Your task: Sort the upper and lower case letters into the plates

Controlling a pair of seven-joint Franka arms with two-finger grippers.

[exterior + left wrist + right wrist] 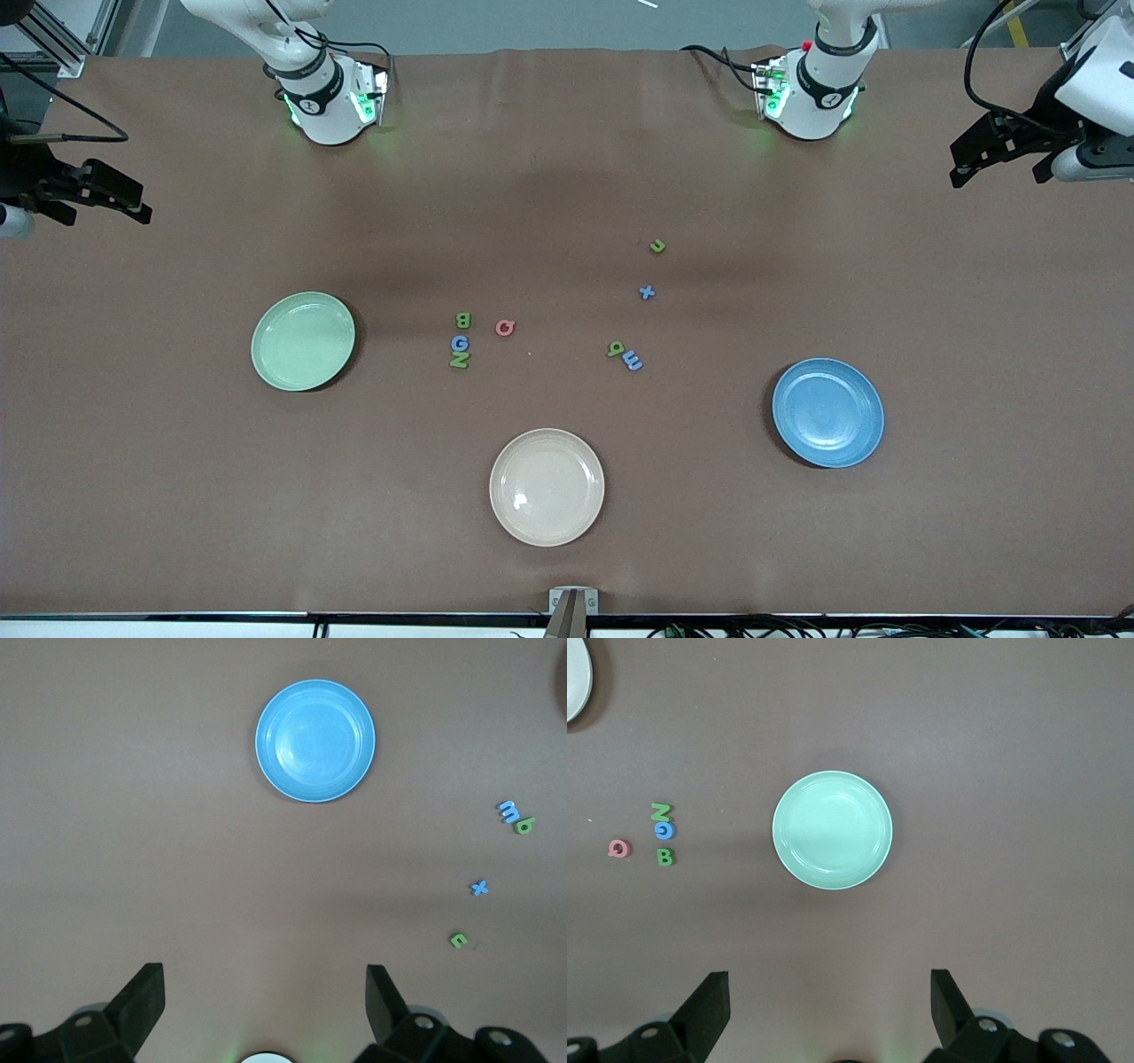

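The pale green plate (303,341) (832,830) lies toward the right arm's end, the blue plate (827,412) (315,741) toward the left arm's end; both hold nothing. Between them lie foam letters. Capitals B (462,320), G (459,342), N (459,360) and a pink Q (504,328) cluster closer to the green plate. Small letters, a green one (656,246), a blue x (647,292), another green one (615,349) and a blue m (633,361), lie closer to the blue plate. My right gripper (133,202) (828,976) and left gripper (959,164) (264,973) hang open over the table's ends, holding nothing.
A cream-beige plate (547,486) sits nearest the front camera, between the two other plates, with nothing on it. The two arm bases (328,106) (811,97) stand at the table's back edge. Brown cloth covers the whole table.
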